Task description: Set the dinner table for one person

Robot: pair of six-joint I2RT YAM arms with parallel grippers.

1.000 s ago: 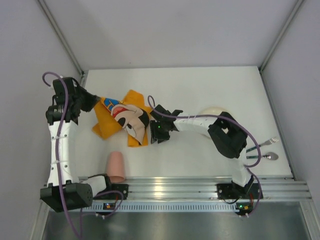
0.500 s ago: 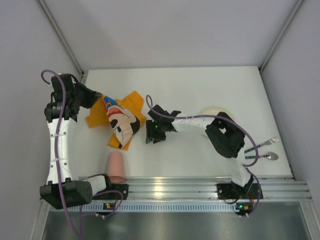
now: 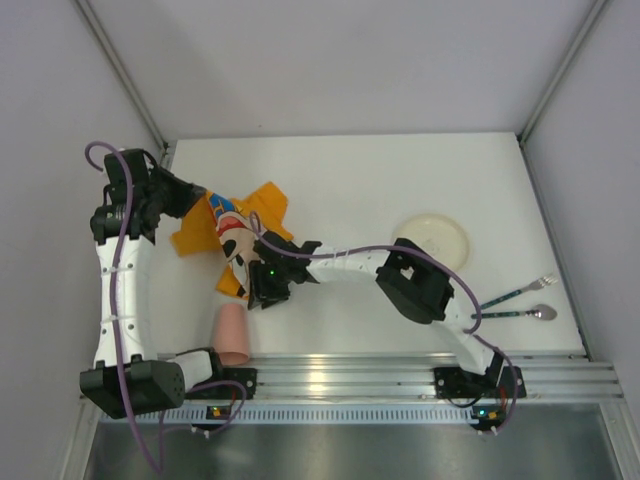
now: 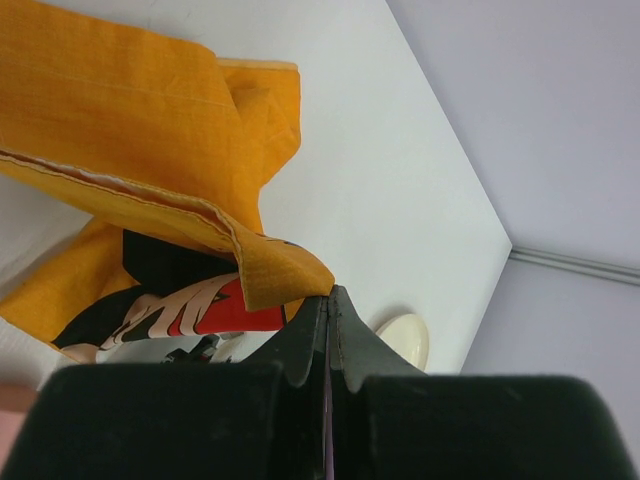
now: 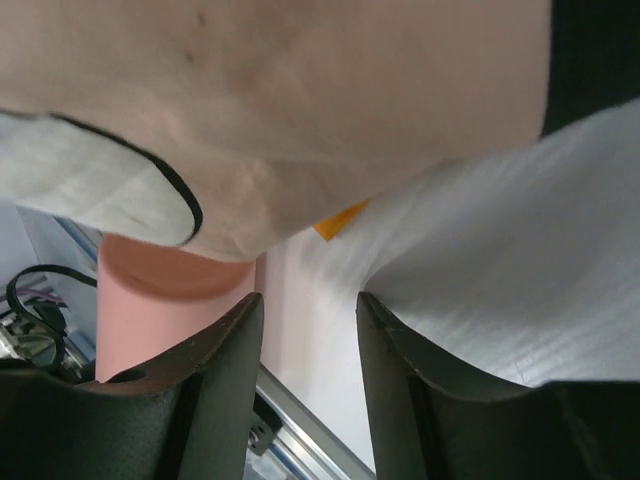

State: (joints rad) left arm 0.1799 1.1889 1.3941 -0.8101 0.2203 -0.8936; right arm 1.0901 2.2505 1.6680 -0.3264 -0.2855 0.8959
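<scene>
The dinner table (image 3: 400, 170) is a white tabletop with a silver rail along its near edge. A crumpled orange cartoon-mouse placemat (image 3: 240, 235) lies at its left. My left gripper (image 3: 192, 203) is shut on the placemat's far-left corner. In the left wrist view the jaws (image 4: 328, 295) meet, with the orange corner (image 4: 285, 275) at their tips. My right gripper (image 3: 262, 290) is open at the placemat's near edge. In the right wrist view (image 5: 310, 310) only bare table shows between the fingers, and the cloth (image 5: 300, 120) hangs just above them.
A pink cup (image 3: 232, 333) lies on its side near the front rail, just left of my right gripper; it also shows in the right wrist view (image 5: 170, 310). A cream plate (image 3: 430, 240) sits at the right. A fork (image 3: 520, 293) and a spoon (image 3: 515, 313) lie at the far right.
My right arm has swung left and nearer, from beside the placemat's right edge to its near edge, uncovering the plate. The placemat was drawn left and bunched up. My left gripper has barely moved.
</scene>
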